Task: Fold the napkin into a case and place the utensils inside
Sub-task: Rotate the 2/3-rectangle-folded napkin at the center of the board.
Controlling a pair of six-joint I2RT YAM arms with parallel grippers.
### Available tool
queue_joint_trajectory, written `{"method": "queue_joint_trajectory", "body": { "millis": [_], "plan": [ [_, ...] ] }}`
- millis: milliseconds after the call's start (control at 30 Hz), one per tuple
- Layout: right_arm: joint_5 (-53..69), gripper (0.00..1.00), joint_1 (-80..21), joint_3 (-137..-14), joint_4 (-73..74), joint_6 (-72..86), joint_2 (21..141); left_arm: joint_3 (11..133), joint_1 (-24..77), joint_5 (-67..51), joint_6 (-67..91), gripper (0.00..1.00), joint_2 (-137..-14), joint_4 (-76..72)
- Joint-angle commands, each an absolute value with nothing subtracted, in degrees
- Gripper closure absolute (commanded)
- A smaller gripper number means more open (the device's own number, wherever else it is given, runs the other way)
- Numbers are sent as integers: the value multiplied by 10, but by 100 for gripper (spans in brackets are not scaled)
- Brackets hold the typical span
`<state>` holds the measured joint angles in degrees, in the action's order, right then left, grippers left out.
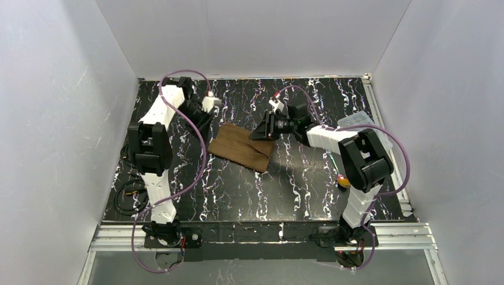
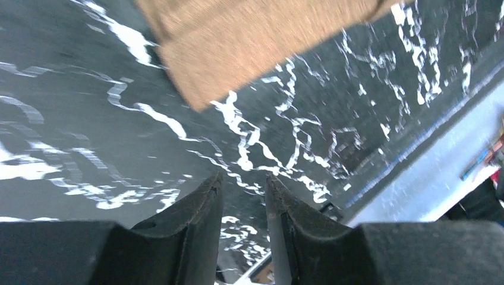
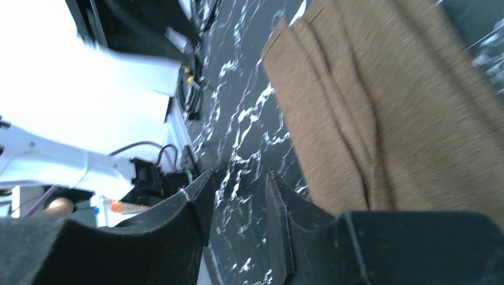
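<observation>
Overhead, the folded brown napkin lies flat at the centre of the black marbled surface, between the two arms. The left claw stands slightly parted and empty near the napkin's upper-left corner. The right claw, likewise parted with nothing in it, is by the upper-right edge.

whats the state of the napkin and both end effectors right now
napkin, folded into layers, lying flat on the table, not held
left end effector, jaws a little apart, nothing between them, napkin ahead of it
right end effector, jaws a little apart, nothing between them, napkin off to one side
</observation>
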<state>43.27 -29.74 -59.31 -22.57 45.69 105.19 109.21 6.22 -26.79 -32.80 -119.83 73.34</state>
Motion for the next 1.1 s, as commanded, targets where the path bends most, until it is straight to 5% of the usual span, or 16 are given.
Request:
{"method": "queue_joint_trajectory", "body": {
  "millis": [0, 200, 433, 1067],
  "plan": [
    [385, 56, -268, -673, -71, 348, 1045, 948, 89, -297, -348, 70, -1151, 720],
    [240, 64, -246, -775, 82, 204, 1104, 845, 136, -267, -320, 72, -1133, 646],
    [180, 67, -245, -780, 87, 174, 1159, 869, 148, -209, -276, 73, -1179, 589],
    [198, 71, -282, -507, -41, 256, 1032, 1056, 155, -111, -257, 74, -1313, 574]
  ]
}}
